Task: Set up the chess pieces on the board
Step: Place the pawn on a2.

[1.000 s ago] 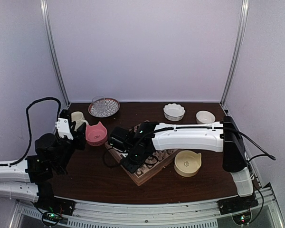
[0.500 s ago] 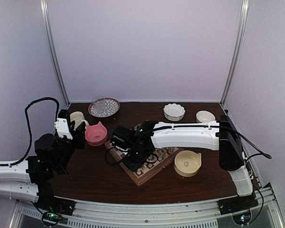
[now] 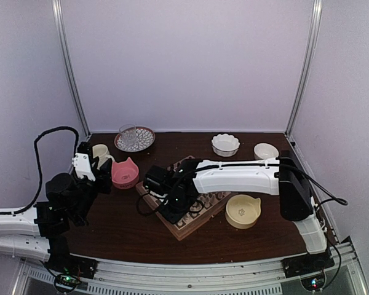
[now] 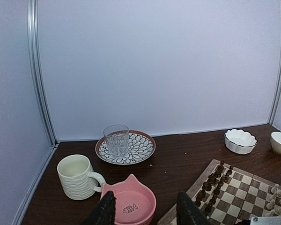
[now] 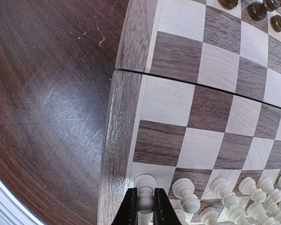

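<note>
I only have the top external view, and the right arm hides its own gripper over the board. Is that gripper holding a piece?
Observer: Yes. In the right wrist view the right gripper is shut on a cream-white pawn, right next to the rim of the board.
Operator: And the left gripper, is it carrying anything?
Observer: No. The left wrist view shows the left gripper open with nothing between its fingers, and the pink cat bowl just ahead of it.
</note>
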You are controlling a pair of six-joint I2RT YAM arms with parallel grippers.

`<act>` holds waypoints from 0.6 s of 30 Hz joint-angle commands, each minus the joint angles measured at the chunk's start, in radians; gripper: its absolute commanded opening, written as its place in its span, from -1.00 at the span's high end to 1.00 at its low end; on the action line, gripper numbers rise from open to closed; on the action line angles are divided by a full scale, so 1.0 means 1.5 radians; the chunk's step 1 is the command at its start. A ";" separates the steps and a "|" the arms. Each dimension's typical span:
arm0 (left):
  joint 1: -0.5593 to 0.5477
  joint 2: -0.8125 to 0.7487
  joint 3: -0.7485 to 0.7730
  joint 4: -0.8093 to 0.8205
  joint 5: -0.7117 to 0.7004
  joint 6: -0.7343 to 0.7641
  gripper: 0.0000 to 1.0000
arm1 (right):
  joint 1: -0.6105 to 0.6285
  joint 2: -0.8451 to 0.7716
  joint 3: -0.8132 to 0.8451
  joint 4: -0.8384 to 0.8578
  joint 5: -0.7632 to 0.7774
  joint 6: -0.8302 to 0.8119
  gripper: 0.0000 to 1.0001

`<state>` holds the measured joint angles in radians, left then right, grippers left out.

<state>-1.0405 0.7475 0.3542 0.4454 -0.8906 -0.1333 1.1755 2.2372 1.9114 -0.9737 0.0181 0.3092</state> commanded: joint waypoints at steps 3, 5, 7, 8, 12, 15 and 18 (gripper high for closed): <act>0.003 0.004 0.005 0.018 0.010 0.000 0.10 | -0.005 0.015 0.019 -0.007 -0.008 -0.008 0.78; 0.003 0.005 0.005 0.017 0.010 0.000 0.10 | -0.005 0.015 0.021 -0.008 -0.008 -0.009 0.70; 0.004 0.005 0.004 0.017 0.010 0.000 0.10 | -0.005 0.015 0.025 -0.010 -0.007 -0.010 0.65; 0.003 0.005 0.005 0.017 0.010 0.000 0.10 | -0.005 0.015 0.029 -0.011 -0.007 -0.009 0.61; 0.004 0.009 0.007 0.014 0.012 0.000 0.10 | -0.005 0.014 0.044 -0.023 -0.003 -0.012 0.50; 0.003 0.010 0.008 0.012 0.012 0.000 0.10 | -0.005 0.012 0.055 -0.030 -0.001 -0.013 0.43; 0.004 0.009 0.010 0.010 0.013 0.001 0.10 | -0.005 0.013 0.077 -0.046 0.006 -0.018 0.41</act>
<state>-1.0401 0.7605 0.3546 0.4416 -0.8837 -0.1333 1.1717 2.2520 1.9701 -1.0046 0.0067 0.2909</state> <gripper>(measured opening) 0.451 0.292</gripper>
